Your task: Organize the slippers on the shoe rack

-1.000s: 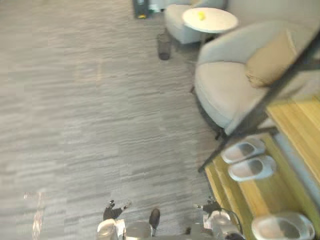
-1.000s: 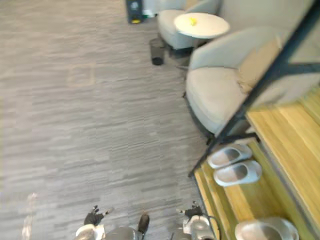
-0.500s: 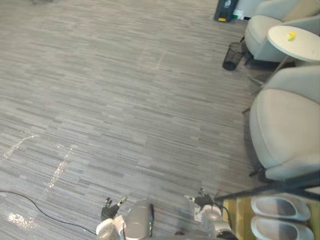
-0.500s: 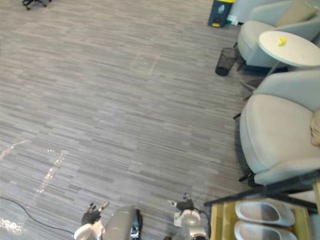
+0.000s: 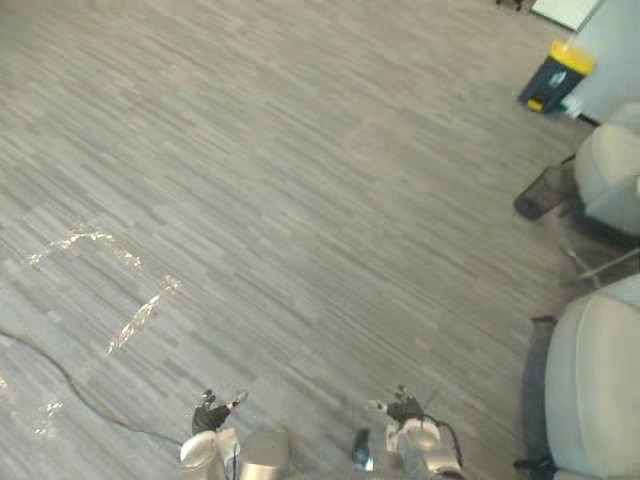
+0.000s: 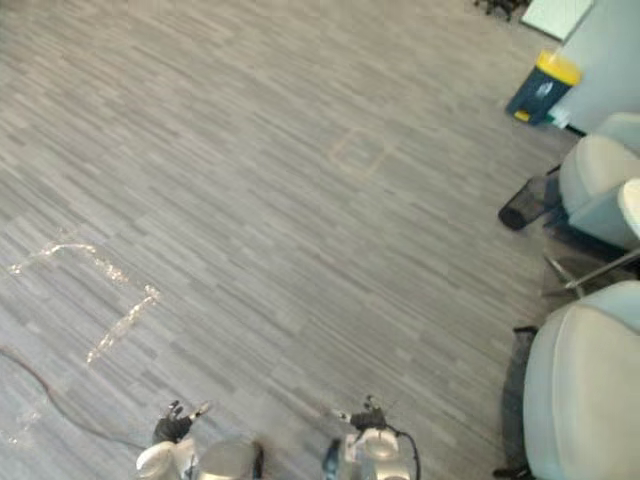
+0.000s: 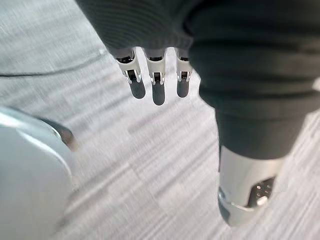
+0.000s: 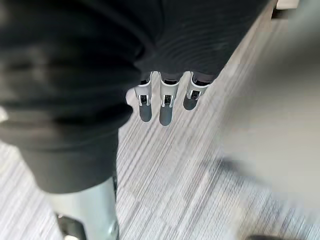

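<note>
My left hand (image 5: 212, 415) hangs low at the bottom left over grey striped carpet, fingers (image 7: 156, 70) straight and relaxed, holding nothing. My right hand (image 5: 405, 409) hangs at the bottom centre-right, its fingers (image 8: 165, 102) straight too, with only carpet beneath them. Both hands are open and apart from every object.
A pale armchair (image 5: 592, 395) stands at the lower right and a second one (image 5: 612, 172) farther back. A black mesh wastebasket (image 5: 540, 192) sits beside it, and a dark bin with a yellow lid (image 5: 552, 75) at the far right. Shiny streaks (image 5: 135, 320) mark the carpet on the left.
The whole picture has swung to the right: the camera moved. The wooden shoe rack and its pale slippers slid out past the right edge. Both hands hang as before.
</note>
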### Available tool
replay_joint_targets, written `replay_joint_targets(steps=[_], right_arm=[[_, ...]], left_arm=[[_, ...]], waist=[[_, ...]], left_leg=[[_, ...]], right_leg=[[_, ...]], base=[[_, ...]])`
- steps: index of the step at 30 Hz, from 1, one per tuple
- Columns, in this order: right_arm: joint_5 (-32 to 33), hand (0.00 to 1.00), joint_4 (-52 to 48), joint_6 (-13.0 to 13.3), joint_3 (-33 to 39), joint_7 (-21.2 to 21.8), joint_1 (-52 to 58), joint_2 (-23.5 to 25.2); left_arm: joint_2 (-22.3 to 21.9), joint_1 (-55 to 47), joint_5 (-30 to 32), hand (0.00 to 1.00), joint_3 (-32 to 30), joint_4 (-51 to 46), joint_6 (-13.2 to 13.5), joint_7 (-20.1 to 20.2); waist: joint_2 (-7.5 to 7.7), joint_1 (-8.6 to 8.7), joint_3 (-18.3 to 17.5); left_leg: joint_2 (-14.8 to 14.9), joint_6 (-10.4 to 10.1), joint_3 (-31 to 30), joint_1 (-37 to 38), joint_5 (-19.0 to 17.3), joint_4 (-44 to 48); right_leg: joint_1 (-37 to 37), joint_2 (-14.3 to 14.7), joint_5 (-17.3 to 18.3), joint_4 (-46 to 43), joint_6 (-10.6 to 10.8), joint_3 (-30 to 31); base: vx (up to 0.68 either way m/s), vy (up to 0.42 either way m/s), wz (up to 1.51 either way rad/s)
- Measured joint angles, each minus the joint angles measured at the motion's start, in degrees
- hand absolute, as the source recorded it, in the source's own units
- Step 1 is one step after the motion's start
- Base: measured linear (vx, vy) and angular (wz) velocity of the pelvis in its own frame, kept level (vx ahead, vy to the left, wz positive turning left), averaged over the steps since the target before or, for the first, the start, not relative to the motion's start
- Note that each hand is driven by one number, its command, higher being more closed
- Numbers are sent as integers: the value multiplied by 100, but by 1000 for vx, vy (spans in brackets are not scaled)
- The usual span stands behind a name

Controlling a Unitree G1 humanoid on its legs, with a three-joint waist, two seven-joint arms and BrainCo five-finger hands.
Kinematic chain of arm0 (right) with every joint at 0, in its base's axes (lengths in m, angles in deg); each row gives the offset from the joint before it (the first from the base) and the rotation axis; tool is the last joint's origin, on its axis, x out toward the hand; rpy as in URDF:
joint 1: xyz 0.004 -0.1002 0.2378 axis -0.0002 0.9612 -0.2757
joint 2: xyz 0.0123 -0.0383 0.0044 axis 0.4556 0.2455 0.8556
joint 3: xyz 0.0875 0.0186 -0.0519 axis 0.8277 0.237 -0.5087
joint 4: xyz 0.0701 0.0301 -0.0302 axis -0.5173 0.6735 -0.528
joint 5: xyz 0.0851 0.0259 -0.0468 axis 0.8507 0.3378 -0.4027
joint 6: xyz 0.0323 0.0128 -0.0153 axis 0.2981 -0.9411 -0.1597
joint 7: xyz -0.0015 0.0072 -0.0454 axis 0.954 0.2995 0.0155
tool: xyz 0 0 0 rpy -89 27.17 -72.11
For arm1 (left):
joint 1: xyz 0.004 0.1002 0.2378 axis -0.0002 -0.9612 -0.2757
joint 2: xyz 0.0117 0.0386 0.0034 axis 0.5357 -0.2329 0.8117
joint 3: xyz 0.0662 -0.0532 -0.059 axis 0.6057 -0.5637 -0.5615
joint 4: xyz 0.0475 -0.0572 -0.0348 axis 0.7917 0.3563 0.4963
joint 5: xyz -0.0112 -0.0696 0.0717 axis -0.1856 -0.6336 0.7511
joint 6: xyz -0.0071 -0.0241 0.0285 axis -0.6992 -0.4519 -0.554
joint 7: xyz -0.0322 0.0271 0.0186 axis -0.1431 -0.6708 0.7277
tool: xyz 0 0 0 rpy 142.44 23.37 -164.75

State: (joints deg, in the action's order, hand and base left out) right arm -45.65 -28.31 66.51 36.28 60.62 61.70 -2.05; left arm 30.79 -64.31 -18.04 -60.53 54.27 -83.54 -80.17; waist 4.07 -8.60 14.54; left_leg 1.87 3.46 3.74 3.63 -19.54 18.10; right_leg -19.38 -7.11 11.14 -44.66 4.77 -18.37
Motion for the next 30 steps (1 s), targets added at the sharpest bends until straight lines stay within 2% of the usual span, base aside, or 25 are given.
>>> replay_joint_targets(steps=[2, 3, 4, 5, 6, 7, 8, 9, 10, 11, 12, 14, 16, 17, 19, 20, 21, 22, 23, 24, 25, 26, 27, 28, 30], right_arm=[[7, 0, 25, 1, 85, 12, -31, 0], [7, 0, 88, -17, 118, 13, -81, 1], [8, 0, 222, -60, 128, 17, -154, 0], [6, 0, 236, -80, 127, 18, -164, 0], [5, 0, 217, -84, 173, 16, -160, 0], [4, 0, 229, -85, 198, 13, -159, 55], [4, 0, 222, -94, 170, 27, -154, 51], [3, 0, 171, -105, 173, 22, -123, 53], [11, 0, 154, -114, 123, 19, -108, 62], [31, 0, 160, -141, 57, 10, -121, 64], [38, 0, 167, -163, 26, 0, -126, 65], [42, 0, 165, -178, 29, -50, -157, 65], [42, 0, 163, -175, 1, -86, -237, 61], [42, 0, 164, -175, -4, -92, -309, 57], [41, 0, 162, -177, 8, -92, -399, 58], [40, 0, 161, -179, 3, -89, -393, 59], [40, 0, 159, -178, -4, -91, -392, 59], [37, 0, 141, -174, -18, -87, -361, 55], [37, 0, 68, -175, 33, -90, -353, 55], [36, 0, -5, -173, 30, -88, -321, 57], [33, 0, -95, -131, 57, -85, -265, 58], [31, 0, -95, -123, 96, -85, -231, 54], [33, 0, -88, -122, 114, -83, -192, 56], [39, 0, -98, -123, 162, -83, -67, 60], [39, 0, -116, -119, 166, -68, 18, 61]], left_arm=[[7, 62, 0, 0, -21, 26, 1, 3], [12, 76, 0, 0, -21, 50, 2, 4], [19, 45, 1, 0, -21, 49, 2, 4], [22, 11, 1, 0, -21, 49, 3, 4], [14, -13, 8, 0, -22, 47, 2, 4], [-20, 2, 50, 0, -81, 50, 5, 5], [-111, -16, 67, 0, -206, 36, 3, 4], [-184, -87, 66, 0, -355, 36, -3, -5], [-287, -208, 65, 0, -469, 33, -10, -6], [-316, -328, 66, 0, -466, 10, -26, -1], [-319, -309, 61, 0, -463, -46, -84, 19], [-252, -316, 59, 0, -451, -261, -85, 17], [-236, -324, 56, 0, -458, -343, -74, 13], [-250, -318, 54, 0, -461, -397, -75, 14], [-333, -300, 45, 0, -545, -500, -63, 15], [-375, -315, 45, 0, -621, -517, -60, 12], [-393, -331, 45, 0, -623, -516, -60, 10], [-391, -288, 45, 0, -630, -510, -58, 11], [-379, -270, 47, 0, -611, -516, -53, 5], [-369, -272, 48, 0, -592, -509, -56, 5], [-304, -273, 49, 0, -436, -484, -69, 4], [-215, -240, 48, 0, -303, -448, -83, 8], [-162, -205, 50, 0, -240, -416, -93, 8], [-115, -118, 50, 0, -190, -391, -100, 7], [-127, 18, 48, 0, -213, -407, -81, 2]], waist=[[11, 68, 1], [39, 111, 7], [69, 201, -7], [75, 250, -36], [63, 272, -109], [-58, 295, -147], [-200, 275, -147], [-364, 266, -157], [-506, 197, -157], [-602, 92, -130], [-544, -40, -83], [-385, -150, -40], [-313, -252, -35], [-288, -283, -8], [-235, -368, 75], [-174, -455, 90], [-174, -486, 82], [-93, -488, 87], [-70, -492, 73], [-63, -505, 69], [-63, -541, 72], [-74, -485, 79], [-69, -447, 86], [-75, -396, 89], [-148, -318, 112]], left_leg=[[20, -114, -193, 213, -153, -34], [-19, -176, -300, 348, -201, -126], [-38, -272, -467, 553, -256, -283], [-12, -345, -616, 716, -303, -432], [80, -429, -790, 867, -359, -498], [287, -500, -943, 694, -386, 58], [465, -571, -937, 356, -340, 1024], [653, -745, -908, -54, -38, 2199], [852, -731, -888, -522, 488, 3349], [1044, -717, -805, -1070, 387, 4453], [1045, -721, -715, -1565, 186, 4891], [895, -606, -510, -2217, -37, 4573], [697, -573, -245, -2645, -75, 3466], [536, -552, -183, -2802, 36, 2447], [302, -564, -153, -2888, 659, 991], [228, -553, -104, -2791, 1298, 631], [220, -501, -64, -2700, 1591, 578], [155, -237, 62, -2656, 1453, 764], [154, -134, 111, -2625, 1105, 1081], [160, -115, 141, -2547, 960, 1161], [213, -70, 228, -2278, 660, 1252], [234, -56, 220, -1974, 425, 1311], [234, -61, 219, -1795, 324, 1320], [262, -82, 211, -1390, 203, 1280], [407, -32, 200, -804, 29, 989]], right_leg=[[-57, 292, -364, 1990, -54, 8], [-56, 363, -612, 2682, -31, 89], [-53, 401, -838, 3218, -119, 193], [-41, 424, -948, 3312, -245, 220], [-25, 478, -1260, 3209, -543, 198], [56, 625, -1358, 3032, -866, -73], [260, 787, -1207, 3029, -984, -192], [501, 1023, -1065, 3117, -1050, -203], [783, 1259, -903, 3233, -1167, -58], [1129, 1504, -729, 3320, -1293, 78], [1399, 1561, -567, 3399, -1323, 227], [1936, 1539, -465, 3725, -1270, 469], [2348, 1469, -416, 4096, -1199, 749], [2539, 1383, -353, 4240, -1110, 916], [2822, 1199, -172, 4339, -947, 1100], [2999, 1085, -65, 4359, -819, 1153], [3076, 1060, -34, 4355, -768, 1154], [3129, 937, 47, 4233, -609, 1123], [3083, 876, 92, 3850, -503, 1093], [3013, 848, 132, 3528, -436, 1093], [2601, 762, 163, 2219, -231, 1103], [2057, 636, -153, 716, 143, 1091], [1832, 566, -218, 70, 240, 1071], [1491, 395, -206, -917, 221, 897], [969, 287, -83, -1340, 11, 488]], base=[[377, -80, 47], [574, -183, 71], [540, -194, 79], [701, -277, 87], [646, -255, 95], [643, -252, 75], [635, -239, 45], [643, -221, -15], [773, -201, -56], [645, -120, -78], [602, -86, -62], [634, -98, -45], [576, 3, -57], [544, 136, -61], [533, 184, -59], [447, 173, -49], [604, 223, -37], [640, 214, -18], [630, 206, -14], [584, 198, -31], [622, 242, -30], [600, 236, -18], [571, 200, 14], [370, 99, 24], [438, 75, 8]])
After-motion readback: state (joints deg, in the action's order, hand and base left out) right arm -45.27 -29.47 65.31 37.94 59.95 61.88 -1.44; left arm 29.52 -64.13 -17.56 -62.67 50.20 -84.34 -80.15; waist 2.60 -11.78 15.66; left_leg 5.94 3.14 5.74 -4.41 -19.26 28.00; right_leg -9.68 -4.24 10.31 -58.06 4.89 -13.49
